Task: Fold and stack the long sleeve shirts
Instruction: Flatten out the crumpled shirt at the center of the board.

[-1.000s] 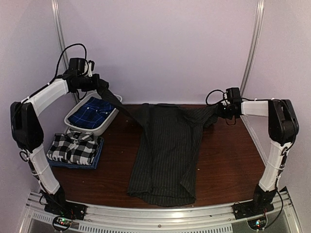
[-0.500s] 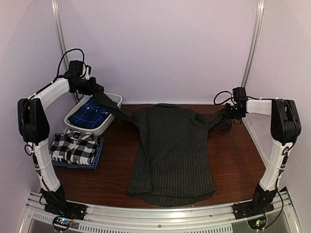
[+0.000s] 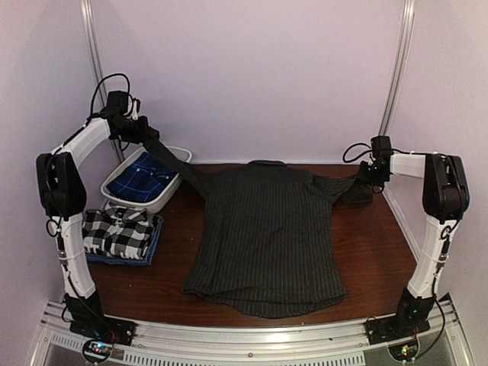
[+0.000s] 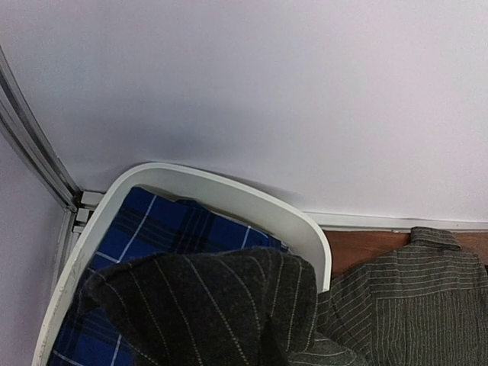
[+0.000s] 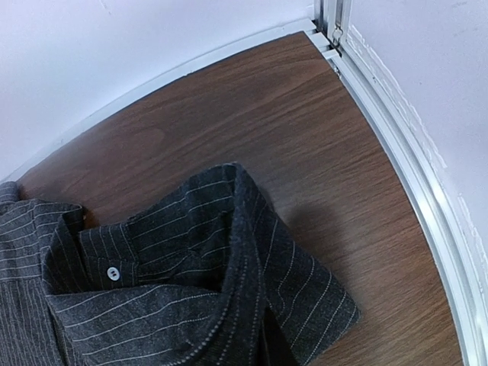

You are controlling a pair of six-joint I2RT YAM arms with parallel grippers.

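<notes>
Pinstriped shirt (image 3: 267,236): dark charcoal, thin pale stripes, body spread flat right of white bin (image 3: 141,202). Left gripper (image 3: 146,132) clamps one sleeve (stretched above bin). Right gripper (image 3: 372,180) at other cuff; grip unclear.

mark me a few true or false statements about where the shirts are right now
1. The pinstriped shirt lies spread on the table. True.
2. The white tub is empty. False: a blue plaid shirt lies in it.
3. The left end effector holds a sleeve of the pinstriped shirt above the tub. True.
4. The black-and-white checked shirt is spread open. False: it lies folded at the table's left side.
</notes>
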